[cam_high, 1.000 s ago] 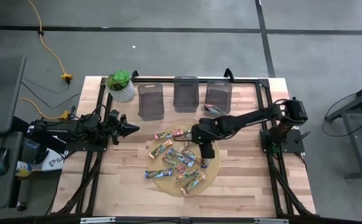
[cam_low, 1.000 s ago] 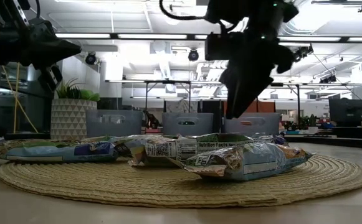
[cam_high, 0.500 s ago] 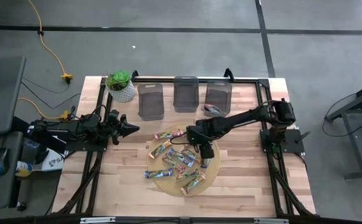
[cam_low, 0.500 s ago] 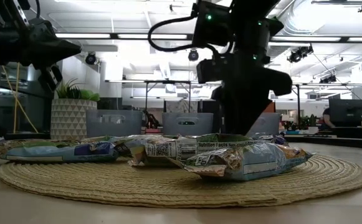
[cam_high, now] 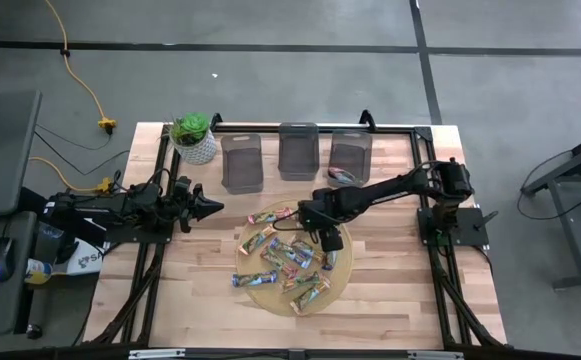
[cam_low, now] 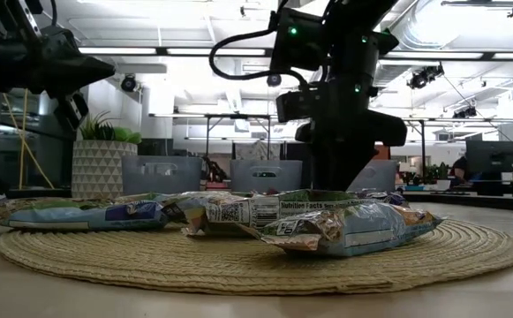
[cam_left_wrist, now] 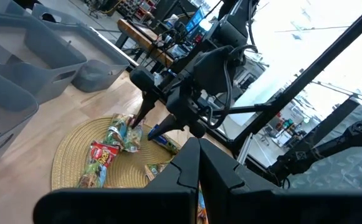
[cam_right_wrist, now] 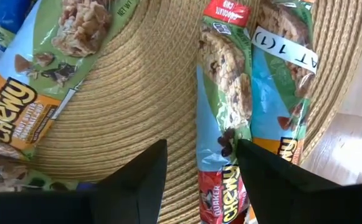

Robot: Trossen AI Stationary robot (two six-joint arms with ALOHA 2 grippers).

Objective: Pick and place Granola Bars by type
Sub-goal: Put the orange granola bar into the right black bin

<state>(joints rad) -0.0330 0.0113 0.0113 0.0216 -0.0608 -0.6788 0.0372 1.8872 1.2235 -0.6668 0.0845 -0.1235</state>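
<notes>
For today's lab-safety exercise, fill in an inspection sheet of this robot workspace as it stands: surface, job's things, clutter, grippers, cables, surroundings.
Surface: wooden table, round woven mat in the middle.
Job's things: granola bars scattered on the mat; three grey bins along the far edge.
Clutter: potted plant at the far left corner.
Grippers: right gripper open, low over a red-ended bar; left gripper shut, waiting left of the mat.
Cables: yellow cord on the floor.
Surroundings: grey floor, desks; open office behind, with a person in the background.

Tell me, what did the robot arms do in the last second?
The right gripper came down over the straw mat, fingers open around a red-ended granola bar, not yet gripping it. The left gripper stayed shut beside the mat; the other bars haven't moved.
</notes>
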